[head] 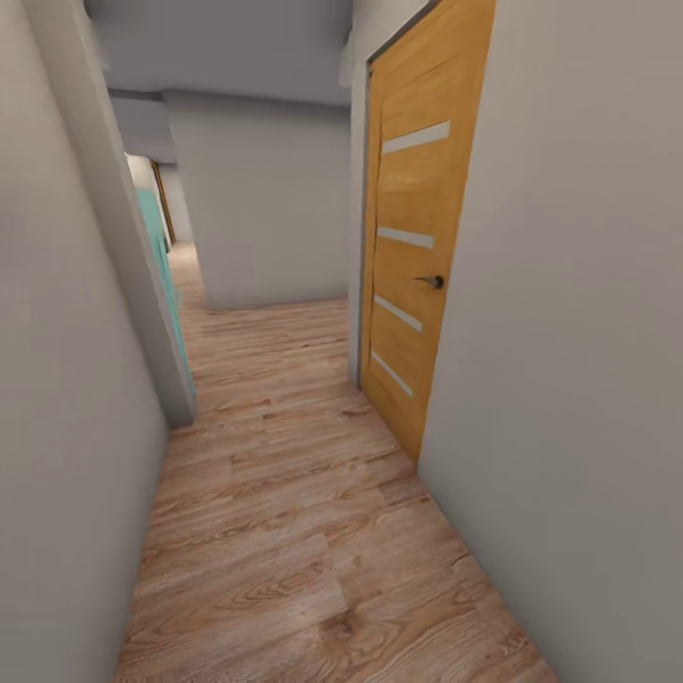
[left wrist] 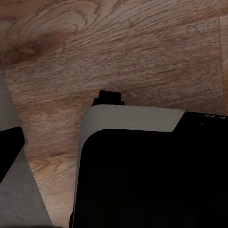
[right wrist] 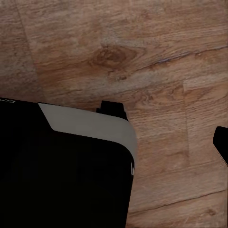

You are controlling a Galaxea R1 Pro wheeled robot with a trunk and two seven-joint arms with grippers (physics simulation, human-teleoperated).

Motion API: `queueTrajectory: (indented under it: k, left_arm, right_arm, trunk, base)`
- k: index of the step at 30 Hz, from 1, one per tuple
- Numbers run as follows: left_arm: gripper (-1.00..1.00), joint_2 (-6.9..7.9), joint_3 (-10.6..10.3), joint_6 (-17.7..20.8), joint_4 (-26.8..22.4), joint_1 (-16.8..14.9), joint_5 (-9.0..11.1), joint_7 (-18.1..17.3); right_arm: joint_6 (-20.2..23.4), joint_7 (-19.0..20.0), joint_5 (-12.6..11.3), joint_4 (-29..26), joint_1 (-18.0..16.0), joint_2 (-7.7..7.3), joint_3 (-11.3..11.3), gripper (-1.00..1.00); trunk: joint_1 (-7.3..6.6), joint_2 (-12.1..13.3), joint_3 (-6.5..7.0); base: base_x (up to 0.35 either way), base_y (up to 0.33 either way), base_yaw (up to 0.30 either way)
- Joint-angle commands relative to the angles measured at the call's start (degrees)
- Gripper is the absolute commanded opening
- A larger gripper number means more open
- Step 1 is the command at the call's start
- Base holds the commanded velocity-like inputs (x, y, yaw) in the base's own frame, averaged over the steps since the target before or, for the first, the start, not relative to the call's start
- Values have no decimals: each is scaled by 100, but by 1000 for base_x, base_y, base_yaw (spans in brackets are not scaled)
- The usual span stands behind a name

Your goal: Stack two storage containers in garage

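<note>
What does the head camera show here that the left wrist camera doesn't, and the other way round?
Head view: a narrow hallway with grey walls, an orange wooden door with a dark handle on the right, and a teal panel further along on the left. Left wrist view: a black and grey part of the robot's body seen close up. Both show the wood plank floor.

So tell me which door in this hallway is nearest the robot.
The orange wooden door on the right wall, with pale horizontal strips and a dark handle. The teal door and the brown door stand farther down on the left.
</note>
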Motion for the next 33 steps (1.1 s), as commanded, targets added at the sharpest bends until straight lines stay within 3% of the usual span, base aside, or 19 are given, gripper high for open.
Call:
queueTrajectory:
  k: [1, 9, 18, 33]
  left_arm:
    - [100, 1, -1, -17, 7, -4, 45, 3]
    - [100, -6, -1, -12, 7, -4, 45, 3]
    - [100, -2, -1, -10, 7, -4, 45, 1]
    - [100, -2, -1, -10, 7, -4, 45, -1]
  right_arm:
    - [-31, -4, -53, 17, -5, 5, 48, 100]
    - [-31, -4, -51, 17, -5, 5, 48, 100]
    - [-31, -4, -50, 17, -5, 5, 48, 100]
    - [-41, -4, -56, 17, -5, 5, 48, 100]
  trunk:
    - [0, -3, -6]
    - [0, -3, -6]
    - [0, -3, -6]
    - [0, -3, -6]
  base:
    - [0, 0, 270]
    - [3, 0, 270]
    - [278, 0, 265]
    - [321, 0, 27]
